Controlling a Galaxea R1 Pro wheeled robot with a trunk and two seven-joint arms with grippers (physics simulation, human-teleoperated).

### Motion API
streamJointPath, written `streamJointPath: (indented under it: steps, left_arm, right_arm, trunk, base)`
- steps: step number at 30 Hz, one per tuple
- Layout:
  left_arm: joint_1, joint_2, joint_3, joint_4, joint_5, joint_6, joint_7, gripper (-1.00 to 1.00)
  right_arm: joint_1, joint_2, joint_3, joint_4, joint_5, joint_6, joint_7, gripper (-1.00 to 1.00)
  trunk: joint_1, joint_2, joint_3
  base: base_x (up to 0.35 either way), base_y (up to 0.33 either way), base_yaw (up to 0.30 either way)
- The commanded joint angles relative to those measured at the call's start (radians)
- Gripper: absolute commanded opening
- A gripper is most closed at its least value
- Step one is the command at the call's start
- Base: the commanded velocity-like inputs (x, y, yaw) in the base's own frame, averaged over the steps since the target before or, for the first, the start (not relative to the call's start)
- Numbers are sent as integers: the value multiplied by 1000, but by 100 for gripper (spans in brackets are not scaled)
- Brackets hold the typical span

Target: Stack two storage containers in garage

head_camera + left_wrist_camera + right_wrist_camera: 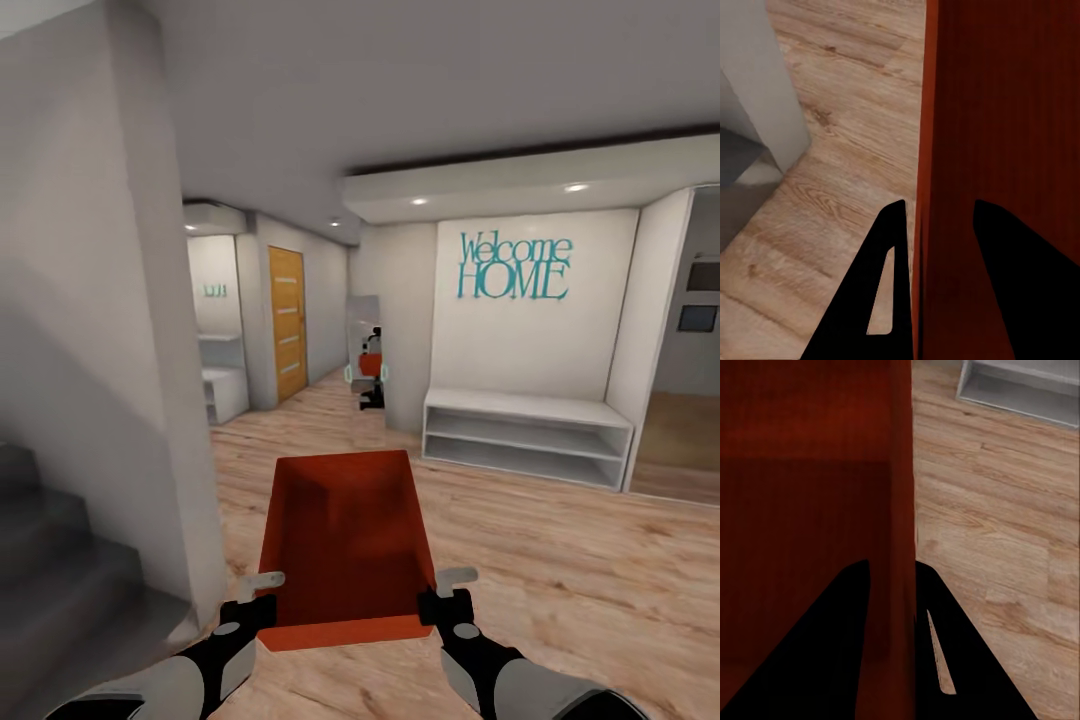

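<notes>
Orange-red bin, lower centre of frame, gripped by both hands: left hand and right hand each apparently pinch a side wall, above wood floor.

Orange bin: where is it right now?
The orange bin is low and central in the head view, held above the wood floor between the left end effector and right end effector, short of the white bench.

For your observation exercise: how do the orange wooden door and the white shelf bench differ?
The orange wooden door stands tall and upright at the hallway's left; the white shelf bench lies low and wide under the Welcome HOME sign. The door is warm orange; the bench white, with open shelves. Both stand on the wood plank floor.
</notes>
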Motion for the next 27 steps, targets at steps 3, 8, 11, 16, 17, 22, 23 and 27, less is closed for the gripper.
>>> streamJointPath:
  steps: [3,8,11,16,17,22,23,27]
  left_arm:
    - [-1,0,12,-1,10,-6,-3,-100]
    - [-1,0,12,-1,11,-6,-3,-100]
    - [-1,0,12,-1,10,-6,-3,-100]
    - [-1,0,12,-1,10,-6,-3,-100]
    - [-1,0,12,-1,10,-6,-3,-100]
    - [-1,0,12,-1,10,-6,-3,-100]
    - [-1,0,12,-1,11,-6,-3,-100]
    - [-1,0,12,-1,11,-6,-3,-100]
  right_arm:
    - [-1,10,-49,0,-1,-1,7,-100]
    - [-1,10,-49,0,-1,-1,7,-100]
    - [-1,10,-49,0,-1,-1,7,-100]
    - [-1,10,-49,0,-1,0,7,-100]
    - [-1,10,-49,0,-1,0,7,-100]
    - [-1,10,-49,0,-1,1,7,-100]
    - [-1,10,-49,0,-1,1,7,-100]
    - [-1,10,-49,0,-1,0,7,-100]
  trunk:
    - [1,-1,-2]
    - [1,-1,-2]
    - [1,-1,-2]
    - [1,-1,-2]
    - [1,-1,-2]
    - [1,-1,-2]
    - [1,-1,-2]
    - [1,-1,-2]
  base:
    - [323,0,231]
    - [323,0,56]
    - [323,0,7]
    - [323,0,1]
    - [323,0,0]
    - [323,0,0]
    - [323,0,0]
    - [323,0,0]
